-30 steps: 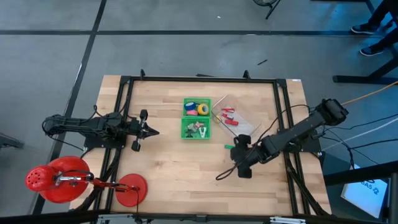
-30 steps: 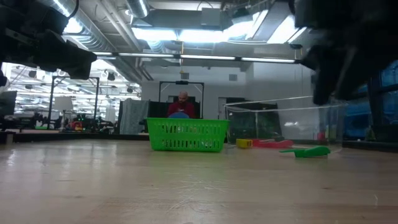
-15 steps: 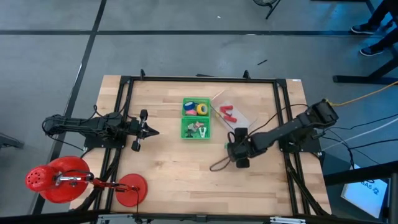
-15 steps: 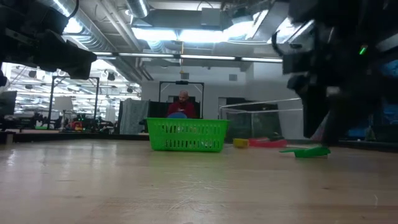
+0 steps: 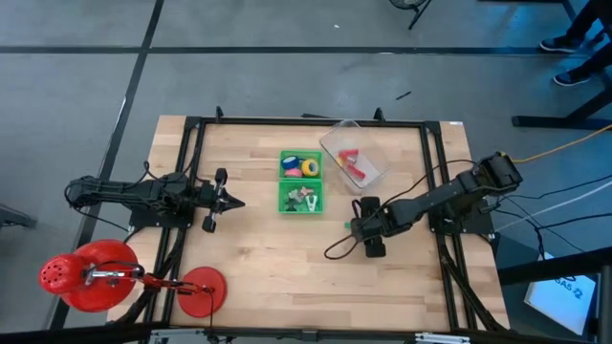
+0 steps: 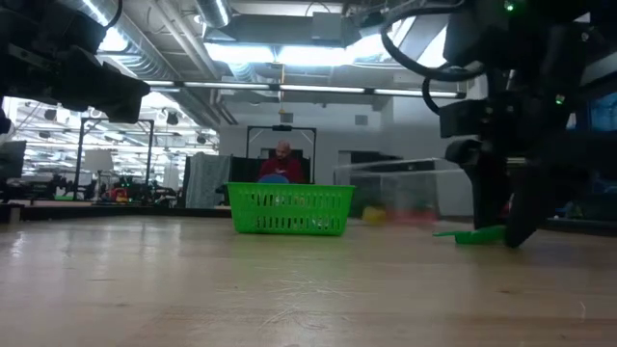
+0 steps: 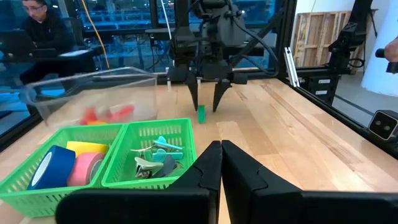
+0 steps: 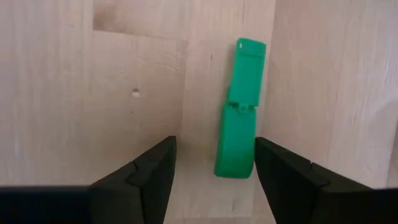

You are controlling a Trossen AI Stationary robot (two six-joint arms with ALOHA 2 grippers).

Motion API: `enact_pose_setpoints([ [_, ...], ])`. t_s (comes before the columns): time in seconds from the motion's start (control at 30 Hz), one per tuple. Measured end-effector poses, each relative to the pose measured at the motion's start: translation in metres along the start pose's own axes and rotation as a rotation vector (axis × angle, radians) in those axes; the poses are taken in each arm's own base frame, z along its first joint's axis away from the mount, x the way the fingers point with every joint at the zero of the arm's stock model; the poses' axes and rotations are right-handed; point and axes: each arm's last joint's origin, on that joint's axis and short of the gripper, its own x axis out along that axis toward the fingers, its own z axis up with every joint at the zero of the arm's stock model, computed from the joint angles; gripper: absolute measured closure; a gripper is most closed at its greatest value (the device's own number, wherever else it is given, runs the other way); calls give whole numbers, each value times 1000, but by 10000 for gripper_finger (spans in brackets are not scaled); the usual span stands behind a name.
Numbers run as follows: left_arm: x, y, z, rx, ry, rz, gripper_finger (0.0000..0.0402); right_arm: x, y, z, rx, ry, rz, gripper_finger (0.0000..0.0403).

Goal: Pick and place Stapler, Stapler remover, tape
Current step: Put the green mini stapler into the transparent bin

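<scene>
Your right claw (image 5: 356, 227) sits right of centre in the high view, fingers spread either side of the green stapler (image 8: 239, 118) lying flat on the tabletop (image 5: 258, 258), not touching it. Tape (image 7: 68, 165) is in the green basket (image 5: 302, 182), centre. Left claw (image 5: 235, 203) waits mid-left, pressed together.

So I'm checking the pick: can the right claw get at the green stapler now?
Probably yes: the right claw hangs open over the green stapler, which lies alone on bare table.
</scene>
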Motion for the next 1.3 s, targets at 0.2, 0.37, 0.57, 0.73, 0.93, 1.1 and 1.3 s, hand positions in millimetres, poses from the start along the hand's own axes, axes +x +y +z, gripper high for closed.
enact_pose_setpoints([
  [0.2, 0, 0, 0, 0, 0, 0, 397, 0, -1, -1, -1, 6, -7, 200],
  [0.37, 0, 0, 0, 0, 0, 0, 394, -2, -1, -1, 0, -1, -10, 205],
  [0.57, 0, 0, 0, 0, 0, 0, 393, -2, 0, 0, 1, -3, 8, 205],
  [0.73, 0, 0, 0, 0, 0, 0, 396, -2, 0, 1, -1, -8, 31, 209],
  [0.93, 0, 0, 0, 0, 0, 0, 393, -2, 0, 2, -13, -21, 56, 251],
  [1.1, 0, 0, 0, 0, 0, 0, 396, -2, 0, 3, -16, -27, 57, 323],
  [1.3, 0, 0, 0, 0, 0, 0, 396, -3, 3, 6, -87, -53, 121, 347],
])
